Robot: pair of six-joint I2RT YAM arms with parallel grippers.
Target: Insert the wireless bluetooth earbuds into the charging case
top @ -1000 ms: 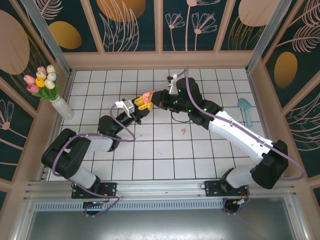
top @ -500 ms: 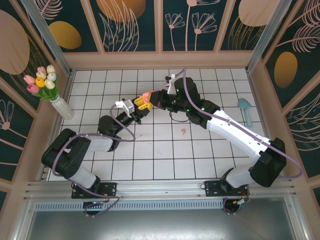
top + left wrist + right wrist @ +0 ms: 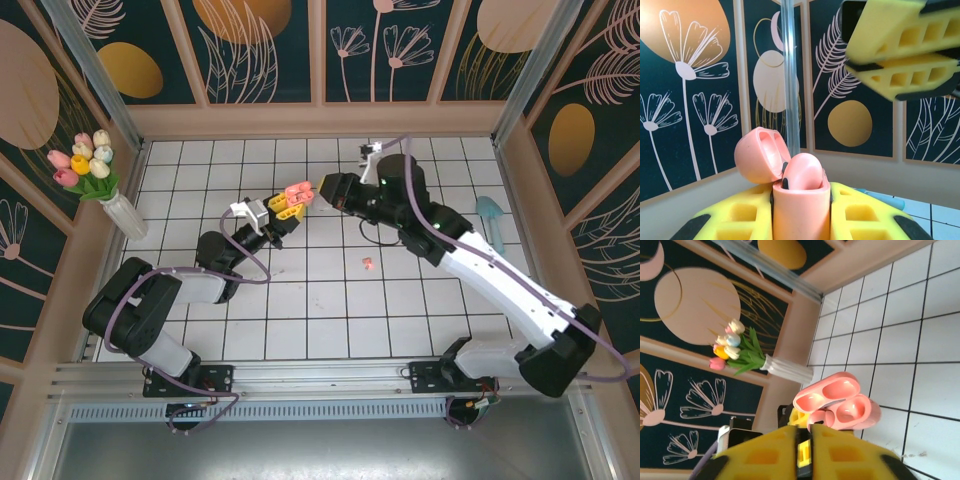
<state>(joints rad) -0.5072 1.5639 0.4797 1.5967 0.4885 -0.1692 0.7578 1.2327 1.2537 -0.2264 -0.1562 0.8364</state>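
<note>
My left gripper (image 3: 283, 207) is shut on the salmon-pink charging case (image 3: 297, 193), held upright with its lid (image 3: 760, 155) flipped open. One pink earbud (image 3: 802, 172) sits in a socket of the case (image 3: 801, 210). In the right wrist view that earbud (image 3: 821, 418) fills the nearer socket of the case (image 3: 855, 412), and the other socket looks hollow. My right gripper (image 3: 322, 186) hovers just right of the case, its yellow fingers a slit apart with nothing between them. A second pink earbud (image 3: 367, 263) lies on the tiled floor.
A white vase of tulips (image 3: 120, 208) stands by the left wall. A teal tool (image 3: 492, 218) lies at the right wall. Wooden panel walls close the tiled floor (image 3: 330, 310) on three sides.
My right gripper has drawn back to the right from the case and its fingers have parted slightly. The pink earbud stays in the case. The left arm has held still.
</note>
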